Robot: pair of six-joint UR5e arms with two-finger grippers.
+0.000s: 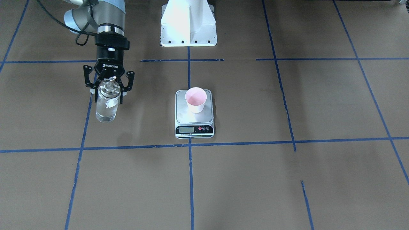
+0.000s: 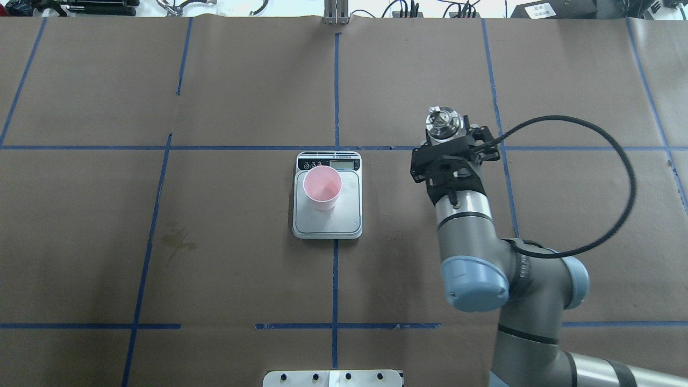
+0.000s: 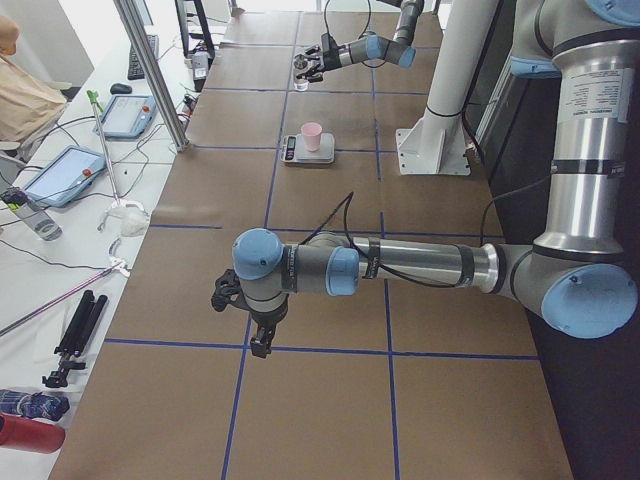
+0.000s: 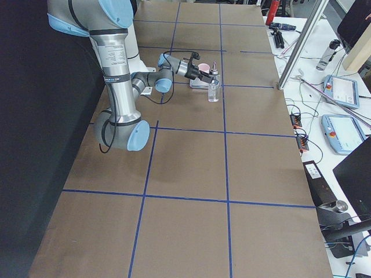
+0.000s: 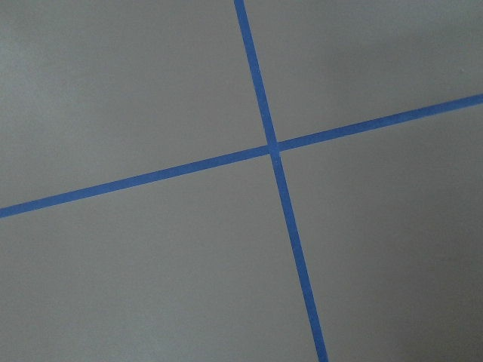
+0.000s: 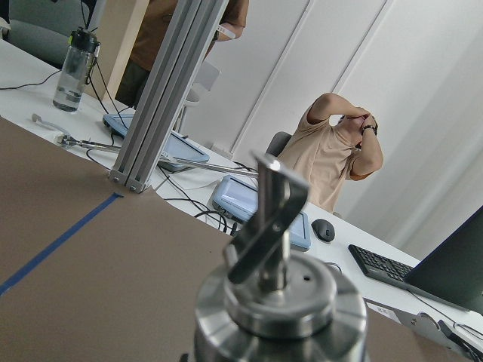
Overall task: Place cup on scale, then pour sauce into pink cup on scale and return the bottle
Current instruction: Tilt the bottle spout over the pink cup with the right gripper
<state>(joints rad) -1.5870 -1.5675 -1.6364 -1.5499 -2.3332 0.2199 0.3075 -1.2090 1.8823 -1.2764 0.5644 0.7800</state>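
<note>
The pale pink cup (image 1: 196, 99) stands upright on the silver scale (image 1: 194, 129), toward the platform's display end; both also show in the overhead view, the cup (image 2: 321, 188) on the scale (image 2: 349, 215). My right gripper (image 1: 108, 94) is shut on the upper part of the clear glass bottle (image 1: 106, 108), which is upright, well to the side of the scale. The right wrist view shows its metal collar and spout (image 6: 275, 302) close up. The bottle's base is clear of the table. My left gripper (image 3: 242, 318) shows only in the exterior left view, far from the scale; it is open.
The table is brown paper with a grid of blue tape lines (image 5: 275, 147). The white robot pedestal (image 1: 188, 24) stands behind the scale. Operators' desks with tablets, a keyboard and a seated person (image 6: 332, 162) lie beyond the table's far edge.
</note>
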